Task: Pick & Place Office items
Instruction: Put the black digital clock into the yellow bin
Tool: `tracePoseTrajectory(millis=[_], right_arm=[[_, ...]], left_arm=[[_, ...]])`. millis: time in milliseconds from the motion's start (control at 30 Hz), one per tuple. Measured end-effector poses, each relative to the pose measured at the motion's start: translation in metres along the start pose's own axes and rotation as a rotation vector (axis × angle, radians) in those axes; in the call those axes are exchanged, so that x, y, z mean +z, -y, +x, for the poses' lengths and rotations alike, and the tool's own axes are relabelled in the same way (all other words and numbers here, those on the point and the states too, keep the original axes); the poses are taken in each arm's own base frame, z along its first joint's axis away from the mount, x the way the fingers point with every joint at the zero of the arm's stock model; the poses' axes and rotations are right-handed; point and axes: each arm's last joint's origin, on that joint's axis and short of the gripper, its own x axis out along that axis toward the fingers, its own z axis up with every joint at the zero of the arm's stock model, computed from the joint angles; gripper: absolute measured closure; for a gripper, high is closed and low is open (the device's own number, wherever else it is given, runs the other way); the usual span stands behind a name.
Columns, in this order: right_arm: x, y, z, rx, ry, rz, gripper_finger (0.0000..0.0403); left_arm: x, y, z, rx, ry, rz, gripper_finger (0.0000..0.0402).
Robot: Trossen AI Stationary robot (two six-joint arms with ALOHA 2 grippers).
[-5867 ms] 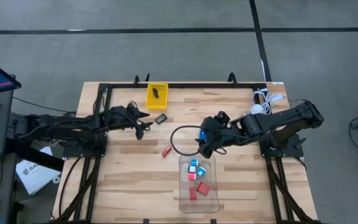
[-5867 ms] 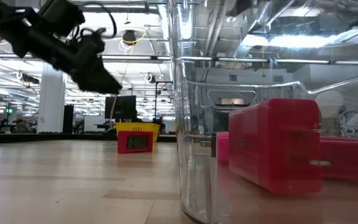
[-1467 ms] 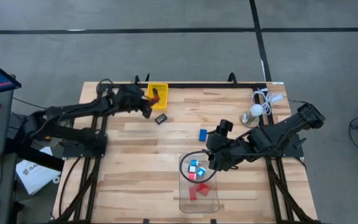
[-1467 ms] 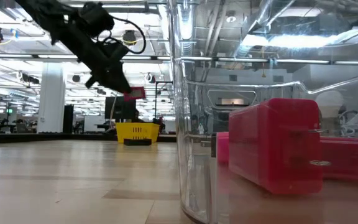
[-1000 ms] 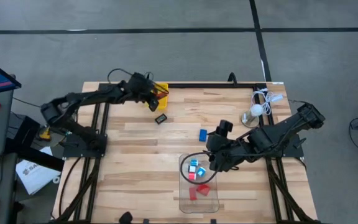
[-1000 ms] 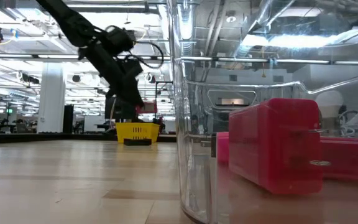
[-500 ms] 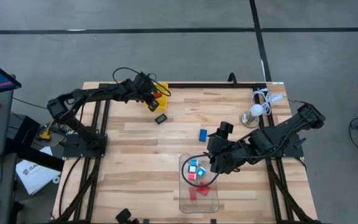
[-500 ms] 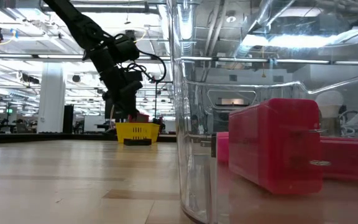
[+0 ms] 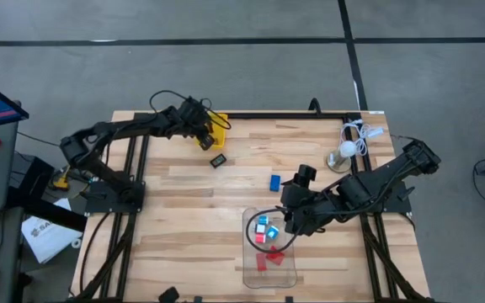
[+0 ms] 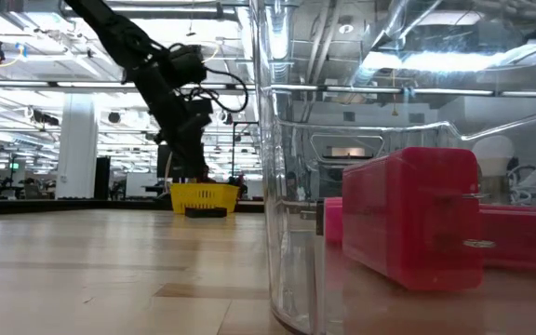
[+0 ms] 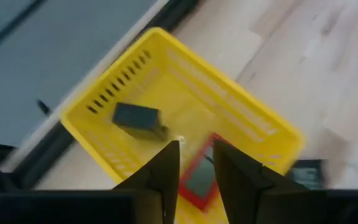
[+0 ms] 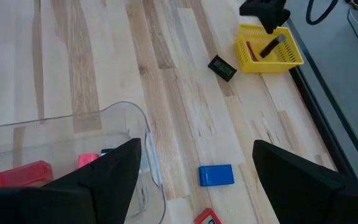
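yellow tray [image 9: 212, 133] is the landmark: the left gripper [image 11: 196, 163] hovers above it, fingers slightly parted, a red block [image 11: 199, 178] lying inside below. the right gripper [image 9: 291, 220], fingers spread wide and empty, waits well away over the clear bin [image 9: 269, 271].

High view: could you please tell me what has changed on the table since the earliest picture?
The left gripper carried the red piece from mid-table to the yellow tray, where it now lies beneath the gripper. The right gripper, open, moved from the blue block to the clear bin's rim. The blue block and the black labelled rectangle stayed put.
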Motion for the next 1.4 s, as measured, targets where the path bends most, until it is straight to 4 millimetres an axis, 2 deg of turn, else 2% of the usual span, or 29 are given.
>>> tracePoseTrajectory(millis=[133, 267, 367, 533, 667, 833, 967, 1067, 1400], right_arm=[[-0.004, -0.001, -0.002, -0.012, -0.016, -0.003, 0.0101], [-0.008, -0.004, -0.006, -0.025, -0.019, -0.014, 0.0101], [-0.009, -0.006, -0.008, -0.034, -0.006, -0.022, 0.0101], [-0.008, -0.007, -0.008, -0.029, 0.005, -0.011, 0.0101], [-0.01, -0.01, -0.011, -0.02, 0.011, -0.009, 0.0101], [-0.012, -0.013, -0.014, -0.011, 0.012, -0.02, 0.0101], [-0.012, -0.012, -0.014, -0.018, 0.003, -0.035, 0.0101], [-0.013, -0.011, -0.014, -0.029, 0.004, -0.044, 0.0101], [-0.013, -0.011, -0.014, -0.043, 0.005, -0.063, 0.0101]], left_arm=[[-0.018, 0.024, -0.02, -0.093, -0.011, 0.004, 0.0281], [-0.057, 0.06, -0.036, -0.137, -0.03, 0.046, 0.025], [-0.076, 0.079, -0.047, -0.186, 0.0, 0.033, 0.0221], [-0.1, 0.102, -0.051, -0.273, 0.043, 0.028, 0.0176], [-0.112, 0.109, -0.047, -0.269, 0.018, 0.063, 0.0166], [-0.107, 0.109, -0.046, -0.294, 0.05, 0.029, 0.0163], [-0.094, 0.094, -0.04, -0.289, 0.044, -0.113, 0.0145], [-0.087, 0.087, -0.031, -0.248, -0.007, -0.142, 0.0129], [-0.055, 0.098, 0.004, -0.105, -0.217, -0.005, 0.0124]])
